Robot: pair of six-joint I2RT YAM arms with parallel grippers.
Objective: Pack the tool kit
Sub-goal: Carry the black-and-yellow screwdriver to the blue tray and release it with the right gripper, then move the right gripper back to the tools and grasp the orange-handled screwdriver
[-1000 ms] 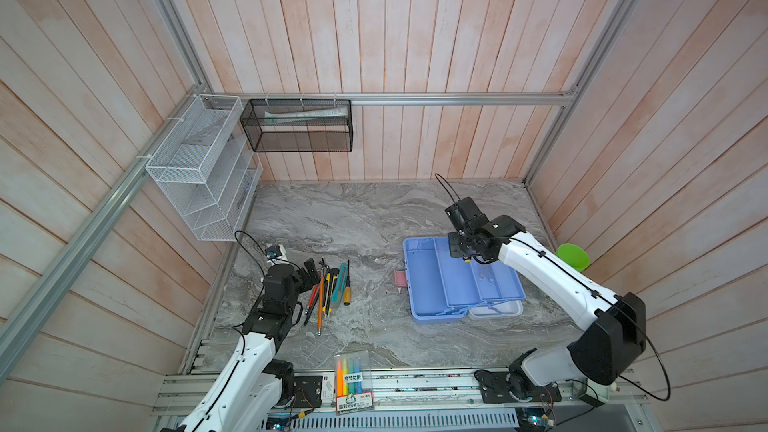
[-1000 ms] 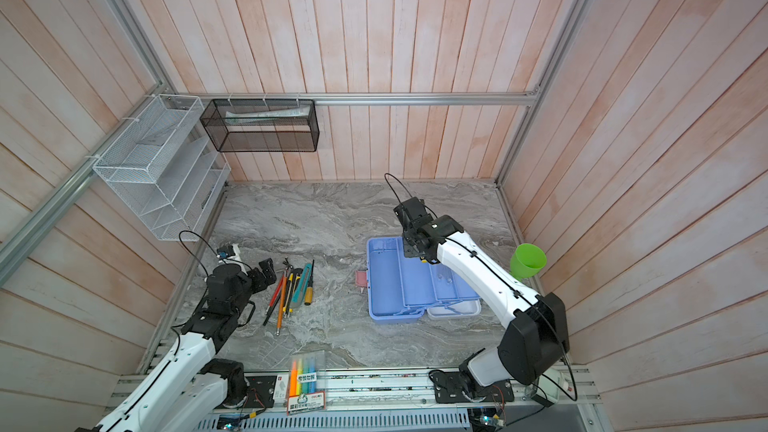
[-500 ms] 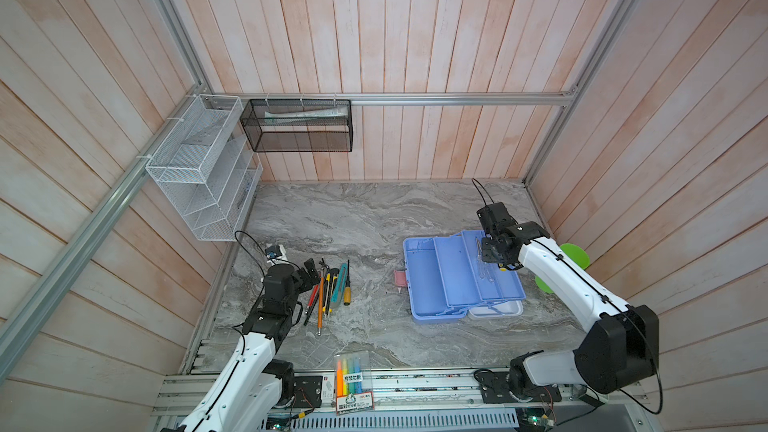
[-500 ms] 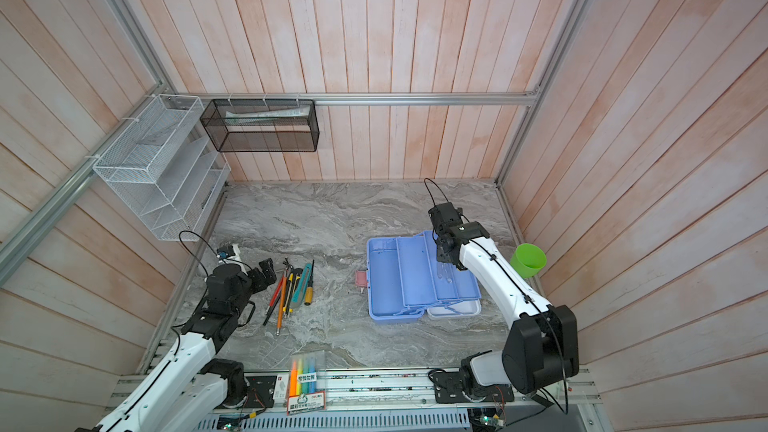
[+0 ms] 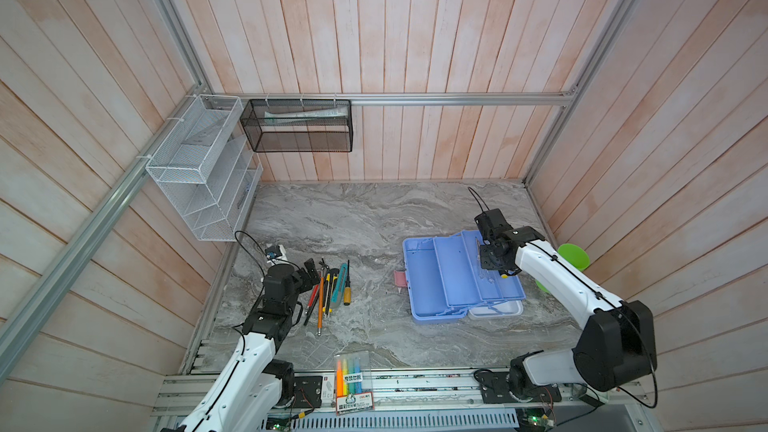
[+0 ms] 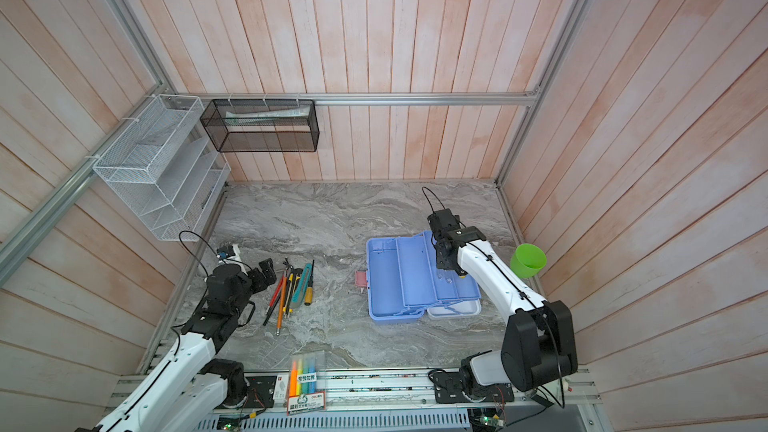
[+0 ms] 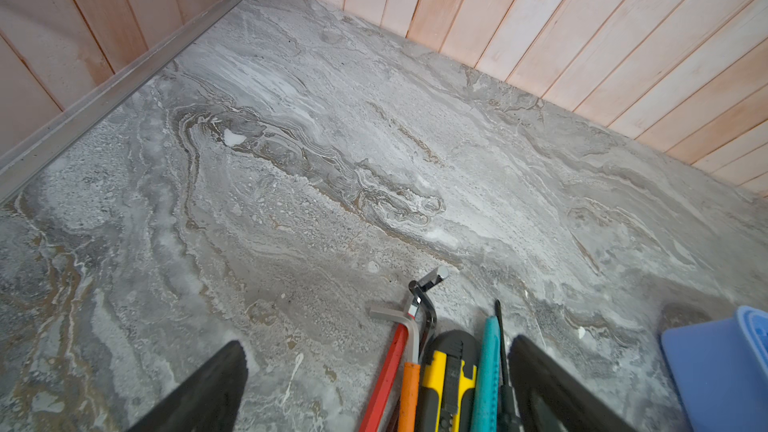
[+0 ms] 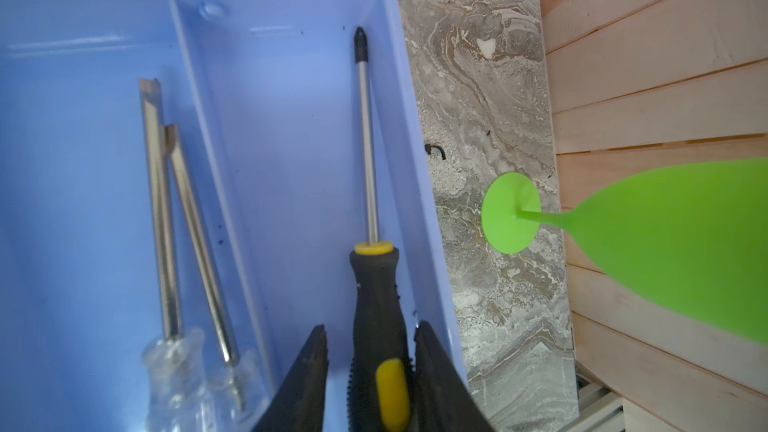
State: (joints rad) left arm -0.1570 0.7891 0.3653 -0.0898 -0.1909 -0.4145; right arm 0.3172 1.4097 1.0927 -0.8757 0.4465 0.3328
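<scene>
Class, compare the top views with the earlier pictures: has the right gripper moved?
Yes. The right gripper has moved rightward across the blue case, toward the green cup, now over its right tray.

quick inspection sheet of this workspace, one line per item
surface: grey marbled tabletop, no spills seen
job's things: blue case open, pink handle at its side; black-and-yellow screwdriver and two clear-handled screwdrivers in its tray; loose tools lie near the left arm
clutter: pack of highlighters at the front edge; green cup by the right wall
grippers: left gripper open by the loose tools; right gripper open, jaws either side of the black-and-yellow screwdriver's handle
cables: left wrist cable and right wrist cable loop free of the tools
surroundings: plank walls; white wire rack and black mesh basket hung back left
</scene>
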